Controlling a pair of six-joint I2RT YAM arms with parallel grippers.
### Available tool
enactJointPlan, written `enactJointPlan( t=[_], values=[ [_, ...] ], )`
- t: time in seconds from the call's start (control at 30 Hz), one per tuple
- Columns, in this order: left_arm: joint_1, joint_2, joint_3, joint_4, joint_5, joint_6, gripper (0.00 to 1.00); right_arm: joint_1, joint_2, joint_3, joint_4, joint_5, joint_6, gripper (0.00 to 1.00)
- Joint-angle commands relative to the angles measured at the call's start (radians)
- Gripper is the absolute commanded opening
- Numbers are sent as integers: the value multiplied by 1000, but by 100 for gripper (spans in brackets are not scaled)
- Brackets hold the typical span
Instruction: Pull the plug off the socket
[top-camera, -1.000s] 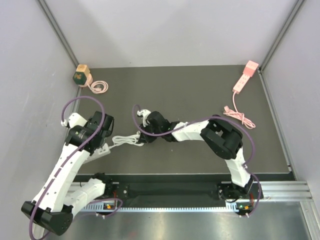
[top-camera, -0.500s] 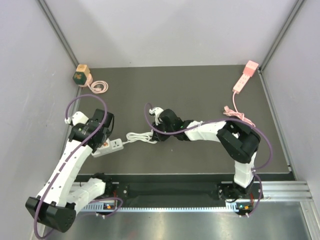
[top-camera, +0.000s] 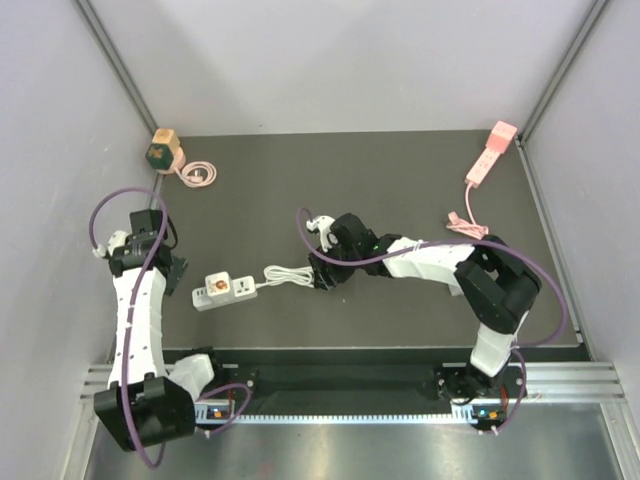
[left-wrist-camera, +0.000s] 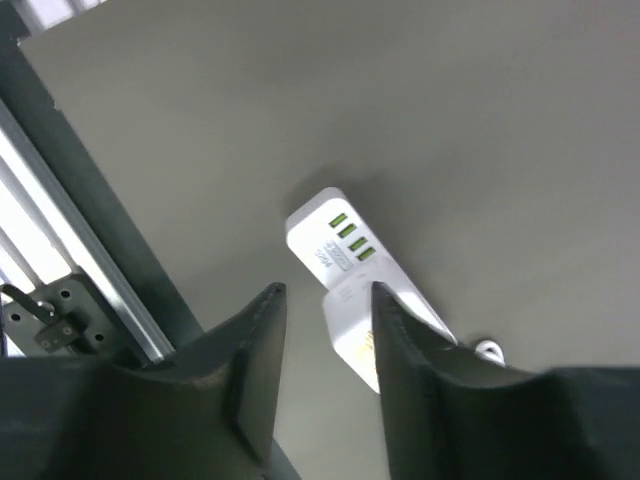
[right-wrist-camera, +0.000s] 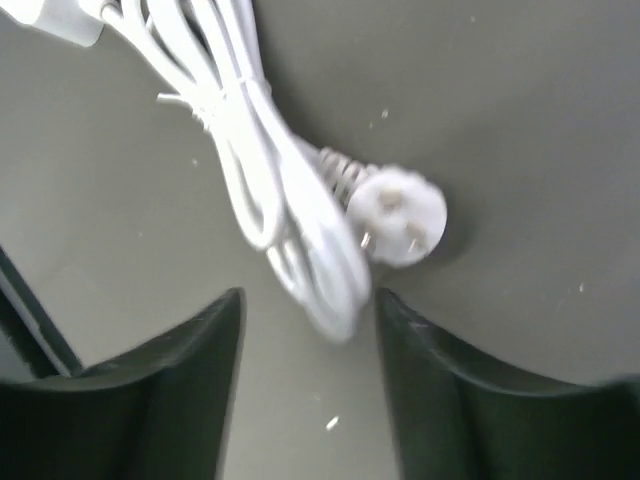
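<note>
Right hand (right-wrist-camera: 307, 300) has let go, jaws apart, plug (right-wrist-camera: 402, 215) lying loose, prongs bare; left hand (left-wrist-camera: 327, 295), narrowly parted and empty, has left the socket strip (top-camera: 222, 290). I judge unplugging done.

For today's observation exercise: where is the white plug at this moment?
In the right wrist view, the plug lies loose on the table beside its bundled cord, beyond the right gripper; from above, that is right of the power strip.

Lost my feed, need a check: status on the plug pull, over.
Left claw open, empty. Right claw open over plug. Plug lies loose, out of power strip. Nothing blocking.
</note>
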Motion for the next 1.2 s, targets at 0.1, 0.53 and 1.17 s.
enactJointPlan(
  t=[0.1,0.53,1.17],
  values=[
    [157,-2,-111,131,246,95,26,19,-142,108,-159,68,-78,88],
    [242,38,-302,390,434,176,0,172,124,566,-170,10,-161,100],
    [246,175,-355,450,386,178,0,283,361,597,217,-204,-460,97]
  ],
)
